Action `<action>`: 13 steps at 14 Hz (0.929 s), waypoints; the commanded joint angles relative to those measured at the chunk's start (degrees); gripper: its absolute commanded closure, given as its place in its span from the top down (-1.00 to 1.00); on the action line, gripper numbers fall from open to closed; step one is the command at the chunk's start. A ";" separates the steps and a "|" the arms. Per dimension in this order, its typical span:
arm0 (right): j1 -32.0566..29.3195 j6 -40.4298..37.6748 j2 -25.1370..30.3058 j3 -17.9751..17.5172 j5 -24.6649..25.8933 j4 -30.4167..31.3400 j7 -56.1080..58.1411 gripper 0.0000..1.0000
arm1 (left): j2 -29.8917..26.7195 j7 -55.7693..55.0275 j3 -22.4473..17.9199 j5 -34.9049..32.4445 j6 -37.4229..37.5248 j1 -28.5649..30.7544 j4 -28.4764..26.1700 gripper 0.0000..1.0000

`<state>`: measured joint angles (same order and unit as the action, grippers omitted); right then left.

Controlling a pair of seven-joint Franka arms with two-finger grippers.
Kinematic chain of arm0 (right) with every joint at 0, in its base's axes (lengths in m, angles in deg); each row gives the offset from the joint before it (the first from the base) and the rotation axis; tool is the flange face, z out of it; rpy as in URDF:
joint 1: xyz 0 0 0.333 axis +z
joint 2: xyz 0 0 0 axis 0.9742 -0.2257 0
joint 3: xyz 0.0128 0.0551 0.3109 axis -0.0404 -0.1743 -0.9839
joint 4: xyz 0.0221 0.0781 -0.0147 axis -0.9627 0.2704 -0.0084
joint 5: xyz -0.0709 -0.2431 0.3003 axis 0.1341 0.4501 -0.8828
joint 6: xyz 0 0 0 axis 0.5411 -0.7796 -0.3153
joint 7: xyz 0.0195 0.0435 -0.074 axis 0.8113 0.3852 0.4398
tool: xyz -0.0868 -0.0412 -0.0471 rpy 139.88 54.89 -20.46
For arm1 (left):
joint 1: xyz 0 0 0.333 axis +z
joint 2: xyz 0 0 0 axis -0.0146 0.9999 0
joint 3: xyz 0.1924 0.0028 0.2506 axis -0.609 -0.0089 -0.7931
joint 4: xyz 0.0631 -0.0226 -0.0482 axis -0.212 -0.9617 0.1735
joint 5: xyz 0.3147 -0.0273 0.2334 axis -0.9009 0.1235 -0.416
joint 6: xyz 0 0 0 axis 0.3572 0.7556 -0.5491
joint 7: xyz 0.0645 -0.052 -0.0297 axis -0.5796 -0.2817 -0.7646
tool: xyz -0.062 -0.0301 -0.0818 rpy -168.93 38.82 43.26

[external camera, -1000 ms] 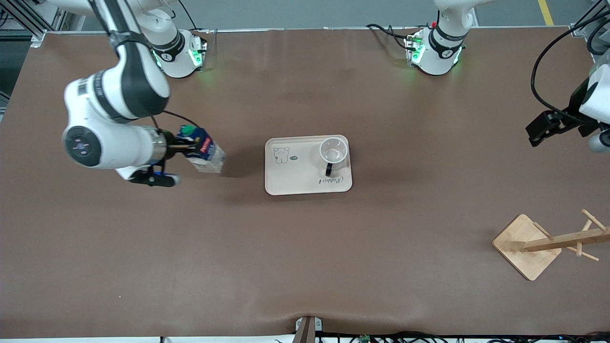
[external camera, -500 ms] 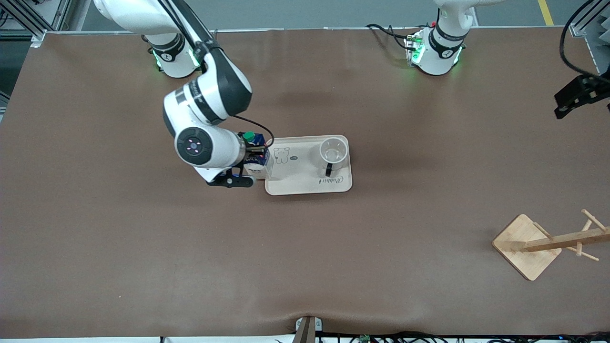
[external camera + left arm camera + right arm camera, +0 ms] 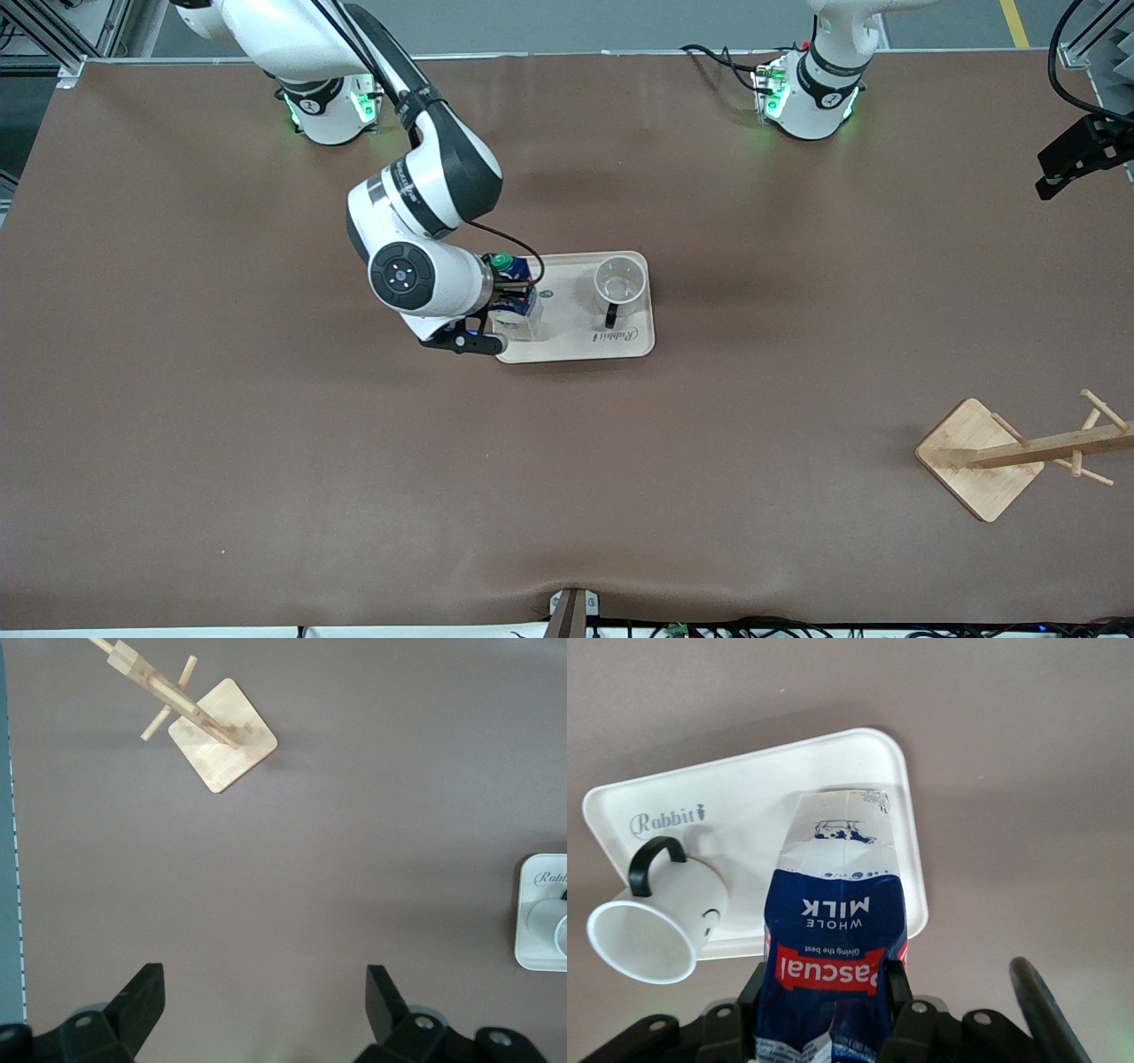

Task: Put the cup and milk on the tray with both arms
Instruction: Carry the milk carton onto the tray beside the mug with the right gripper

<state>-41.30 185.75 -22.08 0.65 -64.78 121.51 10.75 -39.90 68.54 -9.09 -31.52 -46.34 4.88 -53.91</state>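
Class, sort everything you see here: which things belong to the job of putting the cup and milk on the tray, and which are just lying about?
Part of the job:
- tray
- cup, standing on the tray
- milk, held over the tray by the right claw
- left claw, open, waiting above the table

Just lying about:
- wooden rack, toward the left arm's end of the table

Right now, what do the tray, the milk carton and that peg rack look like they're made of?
The tray: probably plastic or melamine; smooth cream surface, moulded rounded rim, printed lettering. The milk carton, held by the right gripper: coated paperboard; folded creases and glossy print, green cap likely plastic. The peg rack: pale unpainted wood, perhaps bamboo; visible grain.
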 commanded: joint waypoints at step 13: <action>1.87 -2.25 -2.33 0.71 3.30 -4.80 -2.03 1.00 | -1.40 -1.78 4.40 2.91 -0.19 -0.45 -3.74 1.00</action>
<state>-38.51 185.43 -24.99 1.65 -62.16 118.76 9.47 -39.91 67.18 -4.81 -30.26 -45.58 3.87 -55.64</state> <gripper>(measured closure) 0.000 0.000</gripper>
